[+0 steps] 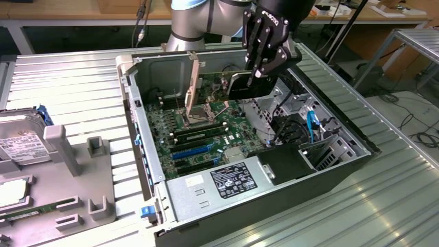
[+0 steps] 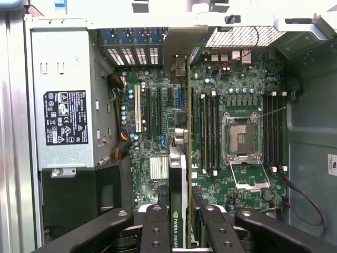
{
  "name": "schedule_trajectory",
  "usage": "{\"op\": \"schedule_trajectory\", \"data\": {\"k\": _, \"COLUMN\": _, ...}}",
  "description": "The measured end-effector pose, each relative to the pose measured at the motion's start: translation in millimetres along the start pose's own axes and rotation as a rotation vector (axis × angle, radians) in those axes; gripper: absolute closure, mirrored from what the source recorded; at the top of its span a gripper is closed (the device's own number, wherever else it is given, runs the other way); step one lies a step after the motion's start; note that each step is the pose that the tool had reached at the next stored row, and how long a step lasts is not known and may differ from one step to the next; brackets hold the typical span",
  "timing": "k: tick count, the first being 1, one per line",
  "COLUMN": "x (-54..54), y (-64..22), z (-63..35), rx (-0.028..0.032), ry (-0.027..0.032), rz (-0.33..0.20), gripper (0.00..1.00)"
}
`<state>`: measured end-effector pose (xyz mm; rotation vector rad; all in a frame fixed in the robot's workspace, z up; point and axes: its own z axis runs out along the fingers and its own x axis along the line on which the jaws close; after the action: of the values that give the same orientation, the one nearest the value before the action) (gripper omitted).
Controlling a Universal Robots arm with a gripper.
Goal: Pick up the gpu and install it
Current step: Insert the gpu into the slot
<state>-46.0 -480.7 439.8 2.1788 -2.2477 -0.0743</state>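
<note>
My gripper hangs over the open computer case, shut on the gpu. The card is a dark board held on edge above the back part of the green motherboard. In the wrist view the gpu runs edge-on between my two black fingers, with its silver end bracket at the far end near the case's slot openings. My gripper holds it in line with the expansion slots, above them and apart from the board.
A silver power supply with a black label fills one case corner. The bare CPU socket and memory slots lie beside the card. On the exterior view's left, a hard drive and a memory stick sit in a grey fixture.
</note>
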Motion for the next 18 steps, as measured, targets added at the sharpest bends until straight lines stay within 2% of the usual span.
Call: {"op": "schedule_trajectory", "data": {"k": 18, "x": 0.2, "y": 1.6, "z": 5.5, "rx": 0.0040, "ry": 0.0000, "rz": 0.000, "gripper": 0.73}}
